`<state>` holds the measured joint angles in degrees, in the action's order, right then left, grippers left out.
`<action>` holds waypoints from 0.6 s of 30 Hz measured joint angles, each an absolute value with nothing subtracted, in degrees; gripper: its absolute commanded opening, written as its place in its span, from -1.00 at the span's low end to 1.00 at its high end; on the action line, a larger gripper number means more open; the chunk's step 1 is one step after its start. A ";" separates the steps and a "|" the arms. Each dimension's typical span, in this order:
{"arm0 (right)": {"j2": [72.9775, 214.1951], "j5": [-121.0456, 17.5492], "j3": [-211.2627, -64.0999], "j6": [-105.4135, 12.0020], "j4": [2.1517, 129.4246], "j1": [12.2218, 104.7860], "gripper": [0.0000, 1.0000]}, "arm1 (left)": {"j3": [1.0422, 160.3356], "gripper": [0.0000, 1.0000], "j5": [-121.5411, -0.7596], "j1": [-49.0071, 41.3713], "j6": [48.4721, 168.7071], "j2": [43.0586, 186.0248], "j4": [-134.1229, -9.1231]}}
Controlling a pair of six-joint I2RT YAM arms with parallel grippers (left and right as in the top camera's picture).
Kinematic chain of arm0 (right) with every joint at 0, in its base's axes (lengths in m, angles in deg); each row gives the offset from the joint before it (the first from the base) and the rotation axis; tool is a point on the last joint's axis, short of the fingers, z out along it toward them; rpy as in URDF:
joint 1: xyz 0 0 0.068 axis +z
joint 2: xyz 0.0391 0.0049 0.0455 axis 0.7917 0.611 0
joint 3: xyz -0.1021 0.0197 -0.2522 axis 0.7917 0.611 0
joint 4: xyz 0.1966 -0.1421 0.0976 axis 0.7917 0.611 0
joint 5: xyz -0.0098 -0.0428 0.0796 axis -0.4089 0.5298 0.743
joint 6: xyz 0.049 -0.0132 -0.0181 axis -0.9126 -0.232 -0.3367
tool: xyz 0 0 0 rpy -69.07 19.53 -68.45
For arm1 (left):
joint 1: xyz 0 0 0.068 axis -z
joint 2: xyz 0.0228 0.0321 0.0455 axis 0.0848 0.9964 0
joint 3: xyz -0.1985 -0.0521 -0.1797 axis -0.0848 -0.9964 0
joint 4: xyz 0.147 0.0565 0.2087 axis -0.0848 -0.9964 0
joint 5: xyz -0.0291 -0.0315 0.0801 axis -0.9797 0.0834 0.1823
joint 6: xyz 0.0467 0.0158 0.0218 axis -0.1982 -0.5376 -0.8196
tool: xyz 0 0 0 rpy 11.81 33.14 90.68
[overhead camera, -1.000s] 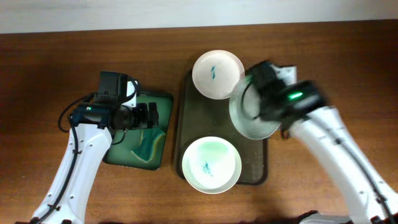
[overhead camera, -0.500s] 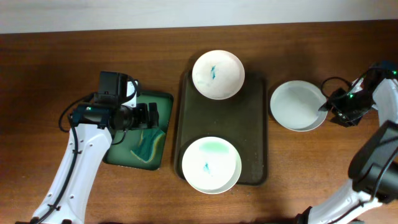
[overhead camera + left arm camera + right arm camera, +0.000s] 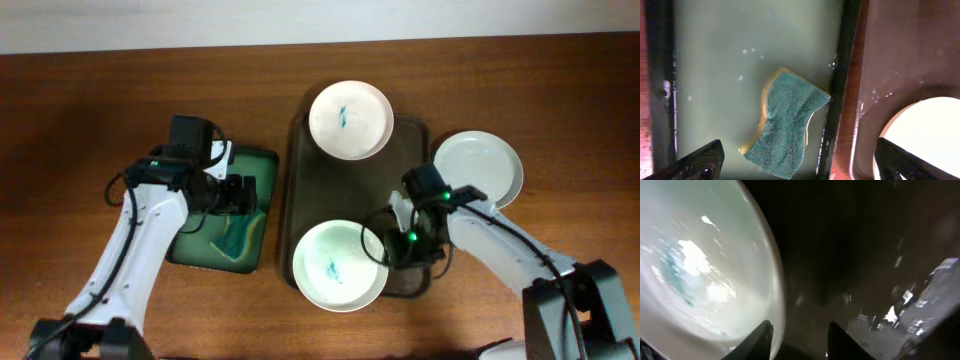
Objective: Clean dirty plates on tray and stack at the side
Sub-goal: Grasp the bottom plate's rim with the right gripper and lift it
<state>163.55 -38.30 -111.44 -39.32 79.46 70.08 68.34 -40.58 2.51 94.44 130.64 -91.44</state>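
Note:
The dark tray [image 3: 410, 190] holds two dirty plates with teal smears: one at the far end [image 3: 350, 120] and one at the near end [image 3: 338, 265]. A third white plate [image 3: 480, 168], without a smear, lies on the table right of the tray. My right gripper [image 3: 385, 245] is open at the near plate's right rim; in the right wrist view [image 3: 802, 340] its left finger is at the rim of this plate [image 3: 700, 270]. My left gripper [image 3: 240, 190] is open and empty, hovering over a teal sponge [image 3: 787, 120], also seen from overhead [image 3: 240, 235].
The sponge lies in a small bright green tray [image 3: 200, 250] left of the dark tray; its wet floor shows in the left wrist view [image 3: 715, 60]. A strip of brown table separates the two trays.
My right arm carried the third plate off the tray, set it on the table at the right, let go, and came back to the near plate. My left arm barely shifted.

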 measured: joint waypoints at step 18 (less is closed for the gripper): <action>163.38 -52.55 -119.94 -45.94 70.72 67.91 -0.92 | 64.19 -0.11 -40.60 4.11 94.20 135.71 -82.47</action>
<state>163.38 -52.55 -119.94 -45.94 70.72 67.91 64.19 -40.60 4.11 94.20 135.71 -82.47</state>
